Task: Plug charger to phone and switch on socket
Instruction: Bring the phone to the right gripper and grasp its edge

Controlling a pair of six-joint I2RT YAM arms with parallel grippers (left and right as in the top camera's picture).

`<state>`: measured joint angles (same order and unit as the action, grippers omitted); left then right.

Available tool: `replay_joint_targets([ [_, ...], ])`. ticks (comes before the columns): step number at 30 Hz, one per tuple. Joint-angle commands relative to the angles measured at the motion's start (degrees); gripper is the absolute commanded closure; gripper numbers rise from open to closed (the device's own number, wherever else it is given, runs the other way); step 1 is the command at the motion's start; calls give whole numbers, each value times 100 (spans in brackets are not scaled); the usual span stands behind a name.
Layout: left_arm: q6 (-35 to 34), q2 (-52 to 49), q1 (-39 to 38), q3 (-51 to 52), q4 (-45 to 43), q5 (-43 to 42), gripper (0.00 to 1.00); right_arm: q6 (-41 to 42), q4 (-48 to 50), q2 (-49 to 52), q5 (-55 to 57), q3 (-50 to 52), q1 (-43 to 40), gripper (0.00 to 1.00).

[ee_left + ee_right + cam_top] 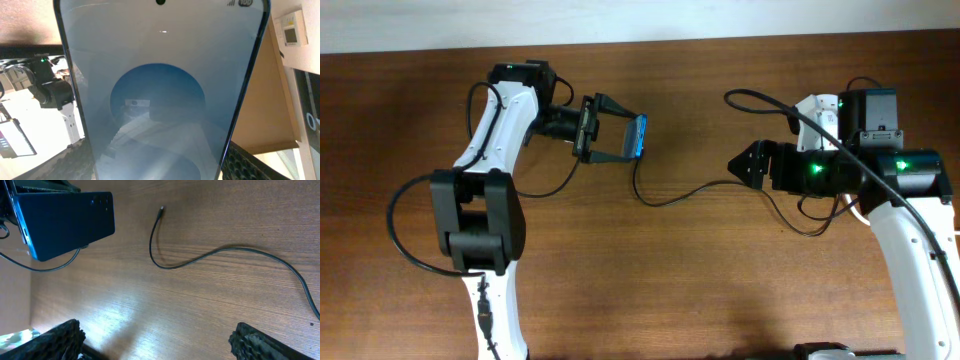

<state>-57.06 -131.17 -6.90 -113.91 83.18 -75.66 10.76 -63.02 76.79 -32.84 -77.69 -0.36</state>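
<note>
Wooden table [700,270]: one phone [639,136] pinched in the left hand [631,138], one charger [690,192] lying loose, right hand [736,164] spread.

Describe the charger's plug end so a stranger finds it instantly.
On the brown wooden table, a thin black cable snakes left from the right arm. Its small black plug tip lies beside the blue-screened smartphone in the left tool, the cable's only loose end.

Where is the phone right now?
The phone is clamped in the left hand, left of centre in the overhead view. The charger's plug tip lies loose on the table nearby, not plugged in.
</note>
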Motion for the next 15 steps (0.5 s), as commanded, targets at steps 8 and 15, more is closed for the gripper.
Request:
replay_joint_targets([
  [8, -79, -7, 39, -153, 26, 719, 100, 28, 31, 20, 48, -98, 35, 2],
  [15, -315, -7, 11, -153, 22, 833, 100, 1379, 964, 33, 7, -98, 125, 2],
])
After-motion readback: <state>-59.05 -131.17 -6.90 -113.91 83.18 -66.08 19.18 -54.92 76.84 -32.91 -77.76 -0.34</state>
